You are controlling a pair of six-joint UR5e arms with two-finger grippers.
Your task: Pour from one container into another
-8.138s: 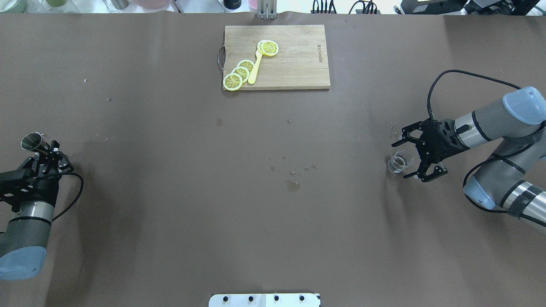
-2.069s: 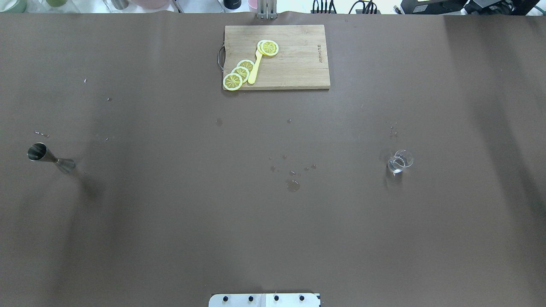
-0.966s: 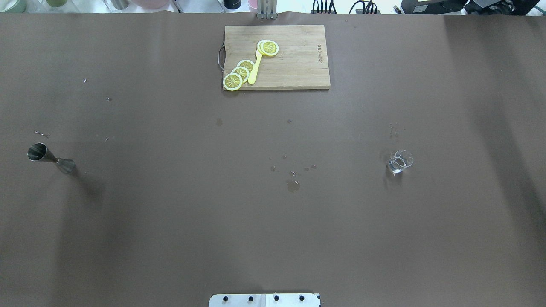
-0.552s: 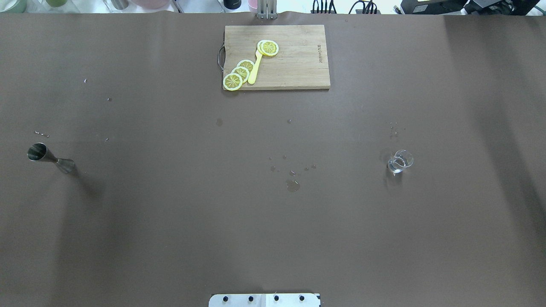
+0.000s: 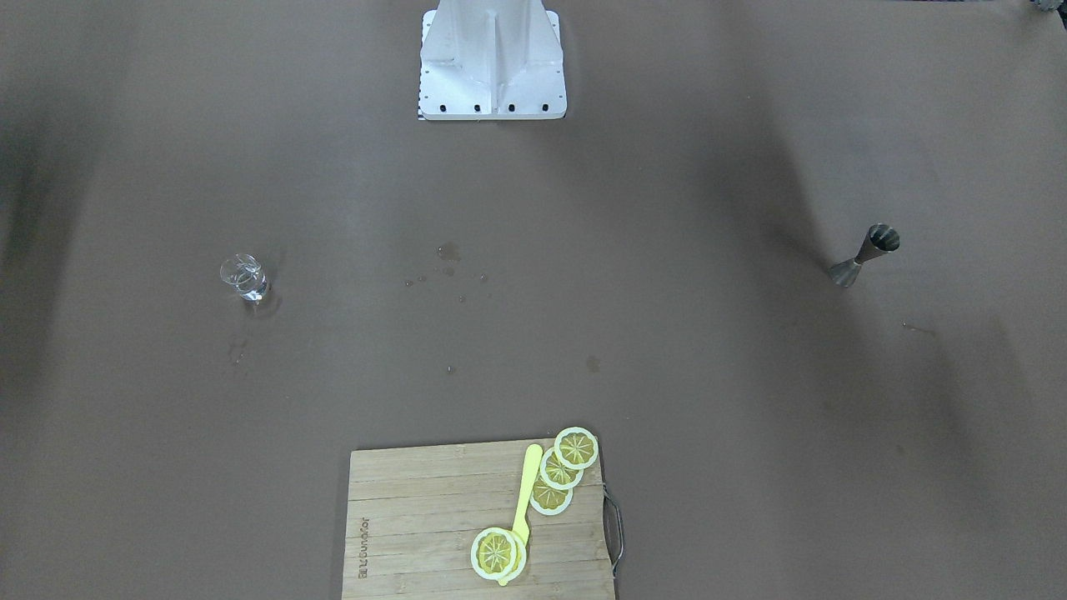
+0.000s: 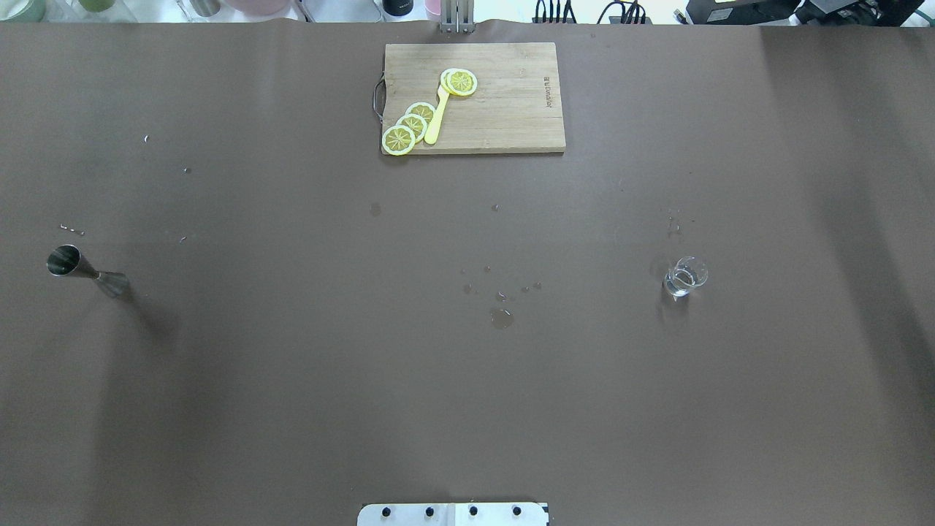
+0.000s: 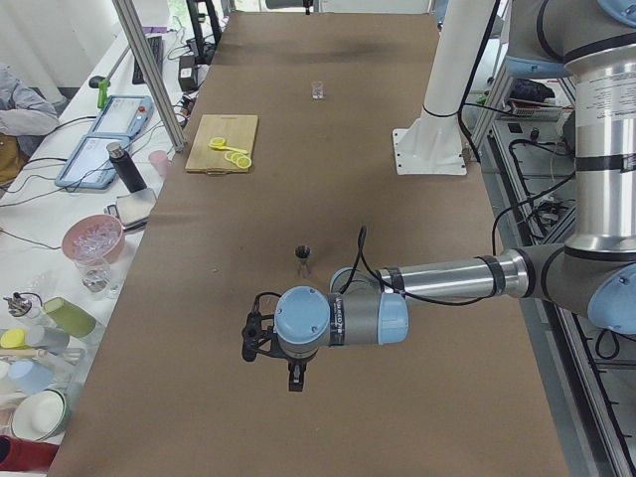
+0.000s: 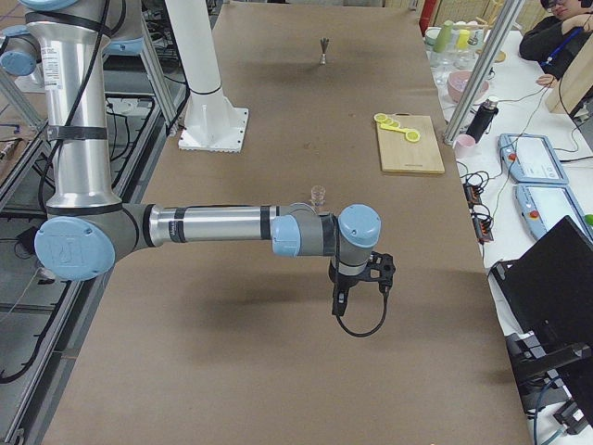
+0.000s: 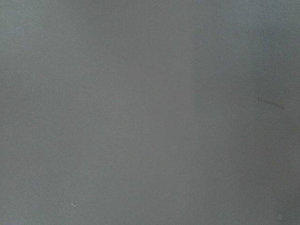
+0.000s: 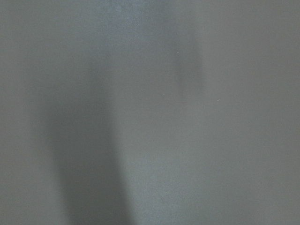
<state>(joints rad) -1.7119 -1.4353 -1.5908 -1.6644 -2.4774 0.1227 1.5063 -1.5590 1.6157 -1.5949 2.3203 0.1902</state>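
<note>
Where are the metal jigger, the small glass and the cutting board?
metal jigger (image 6: 82,269), overhead view, on its upper cone.
small glass (image 6: 685,276), overhead view, on its wall.
cutting board (image 6: 511,109), overhead view, on bare wood.

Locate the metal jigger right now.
Overhead view: the metal jigger stands upright at the far left, the robot's left side, across from the small glass at the right.

Left gripper (image 7: 263,343) in exterior left view only, too small, open or closed unreadable. Right gripper (image 8: 366,273) same, exterior right view only. Both wrist views: blurred brown worktop (image 9: 140,112). Cutting board (image 5: 417,517) cropped by front-facing view's bottom edge. Glass (image 6: 685,276) fill level too small to tell.
</note>
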